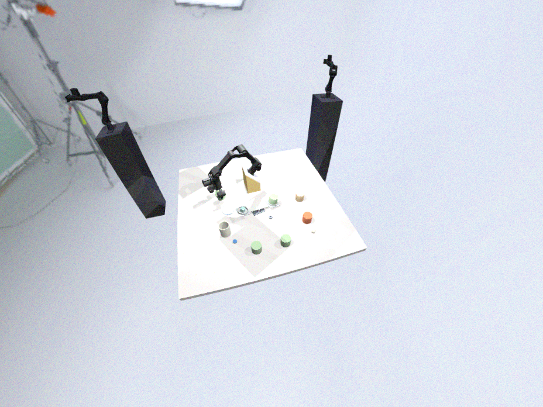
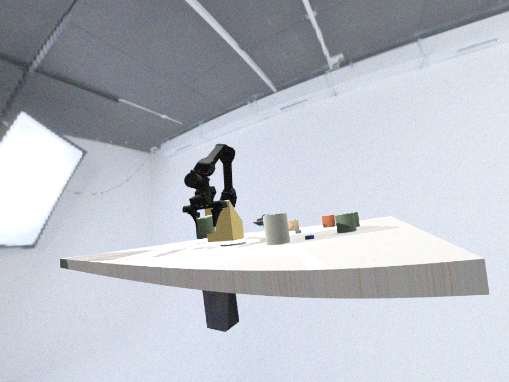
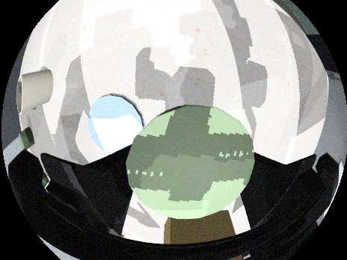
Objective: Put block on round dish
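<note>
My gripper (image 1: 217, 193) (image 2: 205, 224) (image 3: 187, 147) is shut on a green cup, which hangs upright above the table, beside the pale blue round dish (image 1: 227, 210) (image 2: 233, 243) (image 3: 114, 112). The held cup is on the far side of the dish from the balance, and in the wrist view it covers the middle. The balance (image 1: 258, 211) stands mid-table. A small teal block (image 1: 242, 209) lies uncovered on its near-dish pan. The other green cup (image 1: 272, 199) stands on the other pan. Nothing is seen on the dish.
A tan wedge block (image 1: 252, 184) (image 2: 225, 226) (image 3: 202, 228) stands close to the held cup. A grey hollow cup (image 1: 224, 230) (image 2: 276, 229) (image 3: 37, 90), a blue disc (image 1: 234, 241) (image 2: 309, 236), and green, red (image 1: 307, 218) and tan cylinders stand elsewhere on the table.
</note>
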Controlling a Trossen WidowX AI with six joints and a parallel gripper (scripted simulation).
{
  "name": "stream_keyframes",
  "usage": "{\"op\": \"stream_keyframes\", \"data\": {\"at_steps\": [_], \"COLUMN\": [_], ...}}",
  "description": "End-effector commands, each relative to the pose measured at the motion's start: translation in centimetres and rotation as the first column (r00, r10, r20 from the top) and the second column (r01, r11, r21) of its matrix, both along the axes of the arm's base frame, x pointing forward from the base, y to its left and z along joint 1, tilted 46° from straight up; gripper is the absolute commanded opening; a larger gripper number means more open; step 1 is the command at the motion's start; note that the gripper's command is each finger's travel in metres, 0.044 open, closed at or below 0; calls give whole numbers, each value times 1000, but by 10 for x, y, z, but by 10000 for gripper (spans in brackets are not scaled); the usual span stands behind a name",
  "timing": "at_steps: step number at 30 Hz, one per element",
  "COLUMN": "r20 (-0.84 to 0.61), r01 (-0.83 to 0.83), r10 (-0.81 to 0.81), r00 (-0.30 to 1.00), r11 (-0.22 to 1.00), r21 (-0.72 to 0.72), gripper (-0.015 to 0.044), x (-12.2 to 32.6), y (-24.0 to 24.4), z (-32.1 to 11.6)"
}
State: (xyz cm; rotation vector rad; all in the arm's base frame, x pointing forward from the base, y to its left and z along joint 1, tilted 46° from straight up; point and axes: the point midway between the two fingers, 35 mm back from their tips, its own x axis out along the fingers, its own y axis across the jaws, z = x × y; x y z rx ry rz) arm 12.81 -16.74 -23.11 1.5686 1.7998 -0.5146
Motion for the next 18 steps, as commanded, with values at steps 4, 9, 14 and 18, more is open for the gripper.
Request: {"op": "stream_keyframes", "data": {"at_steps": [4,9,14,18], "r20": [4,5,5,5], "r01": [-7,-8,-8,-8], "r10": [8,8,8,8], "r00": [1000,1000,1000,1000], "r11": [1000,1000,1000,1000], "r21": [-6,-5,-5,-5], "gripper": [0,0,0,0], "x": [-3,-4,-4,-4], "y": [15,26,27,31], "z": [-19,-29,-30,-34]}}
